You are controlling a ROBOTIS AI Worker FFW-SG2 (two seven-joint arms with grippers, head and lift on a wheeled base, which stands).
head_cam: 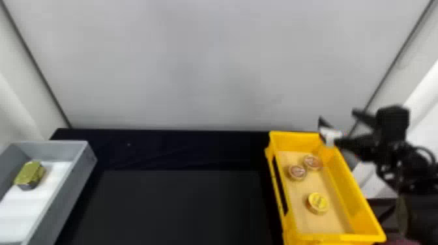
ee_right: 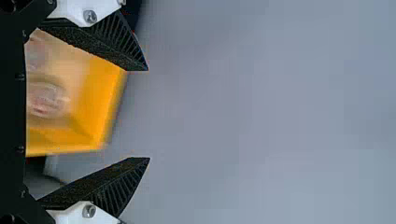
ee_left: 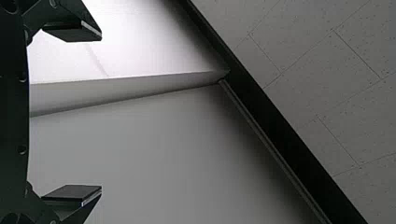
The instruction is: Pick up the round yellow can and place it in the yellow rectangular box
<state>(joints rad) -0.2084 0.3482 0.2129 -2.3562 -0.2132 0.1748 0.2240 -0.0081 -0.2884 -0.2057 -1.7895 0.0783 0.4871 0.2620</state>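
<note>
My right gripper (head_cam: 337, 115) hangs above the far right corner of the yellow rectangular box (head_cam: 358, 198), its fingers apart. The round yellow can (head_cam: 318, 202) lies inside that box, toward its near half, well away from the gripper. In the right wrist view the right gripper (ee_right: 148, 114) is open with nothing between its fingertips, and the yellow box (ee_right: 95, 102) is seen behind them. The left gripper (ee_left: 101, 113) stands open and empty in the left wrist view, facing wall and ceiling.
Two round reddish cans (head_cam: 297, 172) sit in the box's far half. At the left, a grey box (head_cam: 70, 192) holds a gold-topped block (head_cam: 30, 175). A dark table (head_cam: 176, 150) spans between the boxes, with a pale wall (head_cam: 195, 65) behind.
</note>
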